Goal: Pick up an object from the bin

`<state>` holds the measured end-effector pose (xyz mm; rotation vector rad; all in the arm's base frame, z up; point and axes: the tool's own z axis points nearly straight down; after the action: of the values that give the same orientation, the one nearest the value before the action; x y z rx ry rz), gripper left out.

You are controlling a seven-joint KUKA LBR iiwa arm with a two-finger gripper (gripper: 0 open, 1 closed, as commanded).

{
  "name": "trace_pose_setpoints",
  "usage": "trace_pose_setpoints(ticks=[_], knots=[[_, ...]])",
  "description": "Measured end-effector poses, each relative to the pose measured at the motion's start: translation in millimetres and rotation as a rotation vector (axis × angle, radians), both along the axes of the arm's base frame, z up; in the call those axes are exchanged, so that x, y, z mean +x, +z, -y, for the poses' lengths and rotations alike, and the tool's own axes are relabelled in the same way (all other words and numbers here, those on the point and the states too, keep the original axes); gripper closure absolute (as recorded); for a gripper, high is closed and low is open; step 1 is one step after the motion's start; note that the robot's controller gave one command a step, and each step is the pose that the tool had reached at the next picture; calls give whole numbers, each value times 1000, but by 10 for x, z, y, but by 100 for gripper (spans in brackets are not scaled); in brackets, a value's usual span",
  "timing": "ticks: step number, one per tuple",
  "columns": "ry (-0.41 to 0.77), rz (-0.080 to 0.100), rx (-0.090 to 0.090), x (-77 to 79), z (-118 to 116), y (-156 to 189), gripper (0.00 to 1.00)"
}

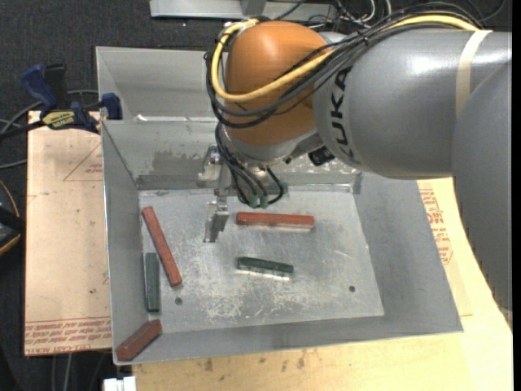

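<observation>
The grey bin (326, 287) holds a few loose sticks. The gripper (216, 222) hangs low just left of the middle red-brown stick (274, 220), with nothing visibly in it. Whether the claw is wide or narrow cannot be told. Closing here risks grabbing bare floor, or knocking that stick's near end askew.

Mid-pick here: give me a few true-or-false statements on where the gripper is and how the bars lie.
1. The gripper is beside the left end of the middle reddish-brown rectangular bar. True.
2. The two dark green bars lie side by side. False: the left dark green bar lies beside the long reddish-brown bar; the middle dark green bar lies mid-floor.
3. Three reddish-brown bars are in the grey metal bin. True; the short reddish-brown bar is at the near left corner.
4. The gripper holds a green bar. False: both lie on the floor, apart from it.
</observation>
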<state>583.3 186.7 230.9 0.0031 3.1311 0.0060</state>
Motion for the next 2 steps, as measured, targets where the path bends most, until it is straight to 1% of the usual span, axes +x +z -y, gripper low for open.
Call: trace_pose_setpoints(ticks=[1, 2], knots=[[-76, -11, -2, -105, 381, -485, 0], [-177, -14, -3, -117, 645, -537, 0]])
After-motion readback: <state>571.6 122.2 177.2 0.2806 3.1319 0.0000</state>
